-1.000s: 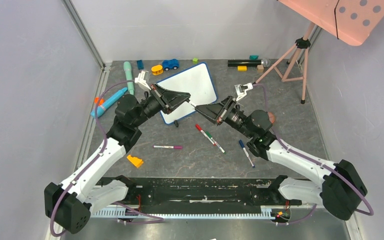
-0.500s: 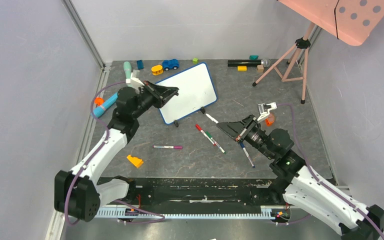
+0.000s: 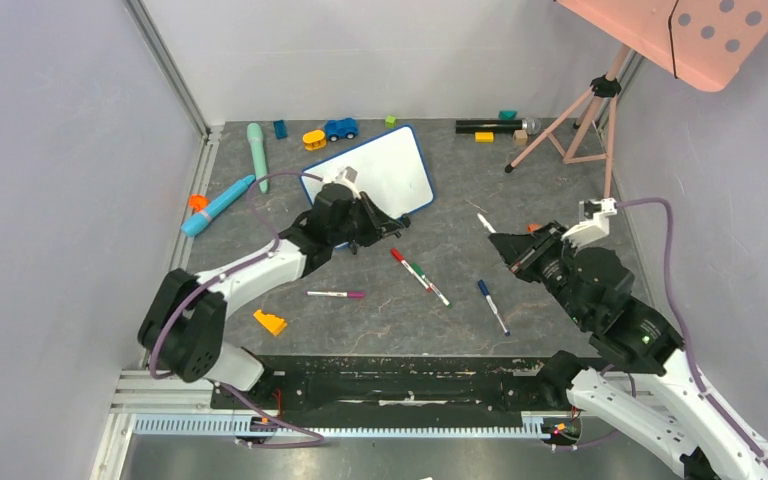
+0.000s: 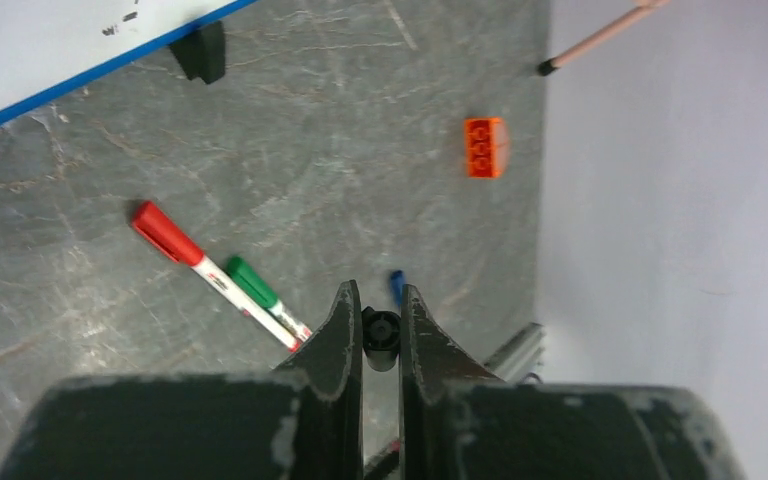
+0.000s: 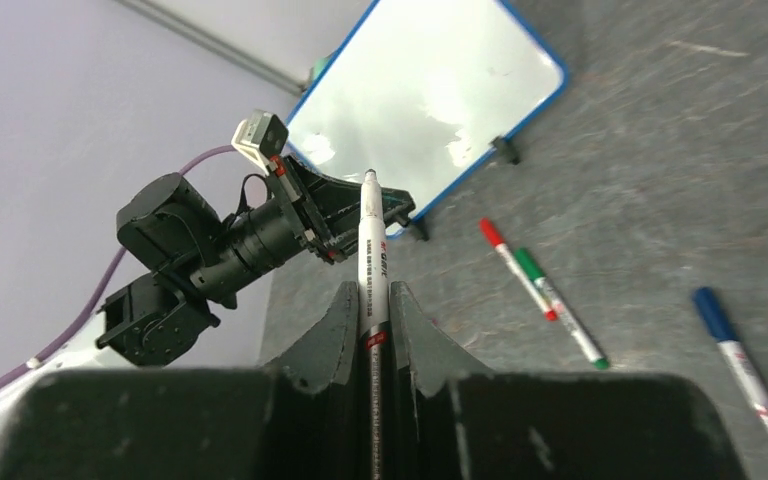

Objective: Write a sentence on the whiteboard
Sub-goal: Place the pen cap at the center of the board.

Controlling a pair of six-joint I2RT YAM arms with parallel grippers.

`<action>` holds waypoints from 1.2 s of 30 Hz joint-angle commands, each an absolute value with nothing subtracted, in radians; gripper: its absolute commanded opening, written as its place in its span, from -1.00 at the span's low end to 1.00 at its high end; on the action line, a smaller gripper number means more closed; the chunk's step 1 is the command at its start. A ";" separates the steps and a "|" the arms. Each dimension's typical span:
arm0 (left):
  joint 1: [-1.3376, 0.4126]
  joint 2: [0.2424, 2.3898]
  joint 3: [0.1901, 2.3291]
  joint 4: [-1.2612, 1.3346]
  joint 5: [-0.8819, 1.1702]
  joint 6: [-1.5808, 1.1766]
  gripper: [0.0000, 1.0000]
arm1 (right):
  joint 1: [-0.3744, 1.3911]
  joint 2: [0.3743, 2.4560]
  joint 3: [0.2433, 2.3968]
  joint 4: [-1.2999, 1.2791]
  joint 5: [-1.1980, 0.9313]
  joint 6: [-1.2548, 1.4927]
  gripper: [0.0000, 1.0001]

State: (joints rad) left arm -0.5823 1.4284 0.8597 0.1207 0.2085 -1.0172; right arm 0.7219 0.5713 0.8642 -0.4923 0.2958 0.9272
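The whiteboard (image 3: 385, 168), white with a blue frame, lies at the back centre and looks blank; no sentence shows on it. It also shows in the right wrist view (image 5: 430, 100), and its corner shows in the left wrist view (image 4: 50, 50). My left gripper (image 3: 392, 228) is low at the board's near edge, shut on a small black marker cap (image 4: 381, 335). My right gripper (image 3: 507, 244) is to the right of the board, shut on an uncapped white marker (image 5: 372, 250) whose tip points toward the board.
Red and green markers (image 3: 415, 272), a blue marker (image 3: 492, 306) and a pink-capped marker (image 3: 336, 294) lie on the grey floor. An orange wedge (image 3: 270, 322) is near left. Toys line the back wall. A pink tripod (image 3: 580, 115) stands back right. An orange brick (image 4: 485, 147) lies nearby.
The grippers met at the marker by the board, then pulled apart. My right arm drew back right with the marker. My left arm swung to the board's near edge with the cap.
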 commanded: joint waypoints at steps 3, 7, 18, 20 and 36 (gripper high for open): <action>-0.678 1.596 0.999 0.057 0.074 -0.870 -0.96 | 0.719 0.543 0.939 -0.694 0.463 0.863 -1.00; -0.733 1.697 1.066 0.042 0.058 -0.877 -0.95 | 0.719 0.543 0.967 -0.735 0.490 0.863 -1.00; -0.801 1.907 1.074 0.128 0.109 -1.035 -0.88 | 0.719 0.582 0.984 -0.752 0.515 0.848 -1.00; -0.809 1.913 1.084 0.118 0.093 -1.014 -0.68 | 0.720 0.596 0.996 -0.752 0.516 0.845 -1.00; -0.811 1.543 0.974 -0.072 0.029 -0.918 0.80 | 0.719 0.696 0.946 -0.721 0.450 0.823 -1.00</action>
State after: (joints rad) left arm -0.8066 1.7596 1.0424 -0.0212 0.0906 -0.9787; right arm 0.7219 0.6621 0.9756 -0.7658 0.4850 0.8146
